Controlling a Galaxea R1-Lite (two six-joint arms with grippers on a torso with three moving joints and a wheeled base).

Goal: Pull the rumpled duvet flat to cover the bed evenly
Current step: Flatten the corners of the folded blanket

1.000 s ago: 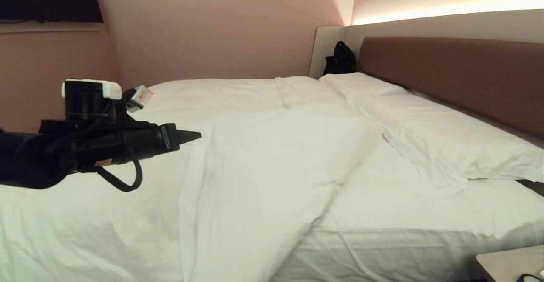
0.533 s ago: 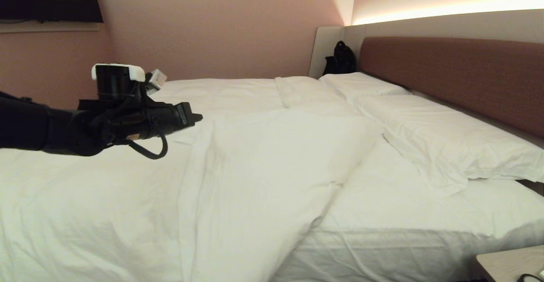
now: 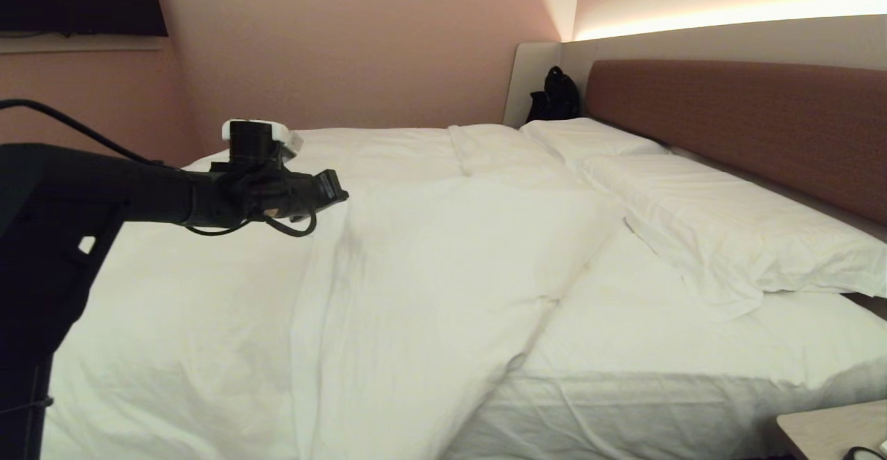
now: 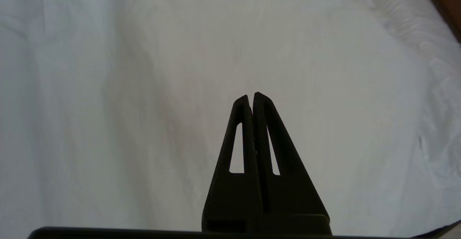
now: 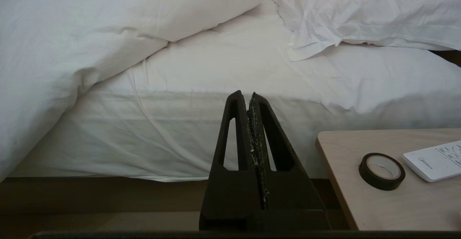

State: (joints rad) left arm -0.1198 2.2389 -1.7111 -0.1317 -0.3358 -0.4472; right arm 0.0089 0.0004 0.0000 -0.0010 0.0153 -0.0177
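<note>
We see our left claw [image 3: 341,195] clenched on nothing, held out over the duvet [image 3: 388,287], w/ the puffy white stuff right under & all around it. The duvet lies on the bed [image 3: 693,384], bunched to our left side, w/ the sheet bare next to the pillows [image 3: 727,231]. Our right claw [image 5: 249,95] is clenched too, empty, low by the bed's side, w/ a table [image 5: 360,203] & tape roll [image 5: 381,170] just beside it.

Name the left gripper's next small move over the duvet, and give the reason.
Probably open the left gripper and lower it onto the duvet. Its fingers are shut on nothing, above the quilt, so it cannot pull yet. The duvet's folded edge near the pillows leaves bare sheet on the bed. The right gripper is parked low beside the bed.
</note>
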